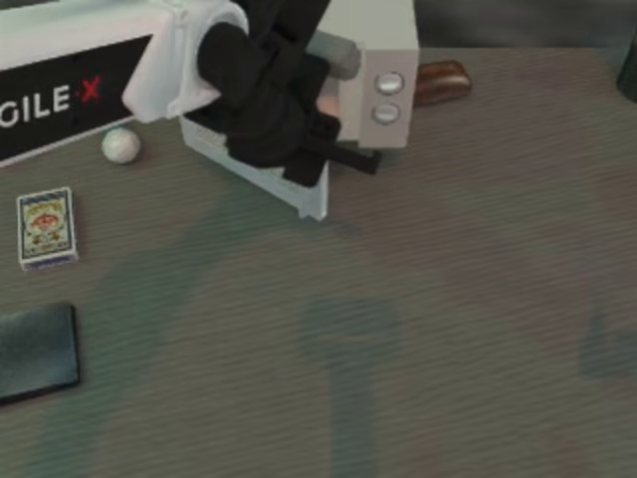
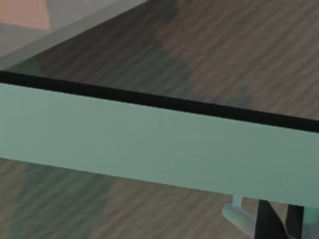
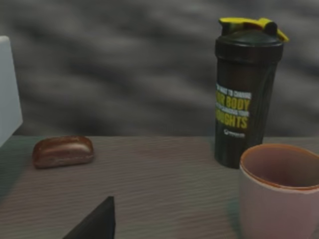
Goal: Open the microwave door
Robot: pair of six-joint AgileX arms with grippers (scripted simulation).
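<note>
The microwave is a white box that sits at the far edge of the bench, a little left of the middle in the top view. Its two round grey knobs face toward the near side. The microwave door is swung out from the front, with its free end pointing toward the near side of the bench, so the warm-lit inside shows a bit behind it. My left arm reaches in from the top left, and the left end effector is down at the door, right by the opening; its black fingers poke out toward the knob panel, but I cannot tell if they are spread or pinching the door. In the left wrist view the door's pale edge runs right across, very close to the camera, with a dark strip along it and the bench behind. My right arm is parked off to the right and does not show in the top view; only a dark tip shows in its wrist view, so I cannot tell its state. A brown bread roll lies just right of the microwave. A black shaker bottle with a yellow cap stands near a pink cup. On the left side lie a small white ball, a card box and a dark flat pad.
</note>
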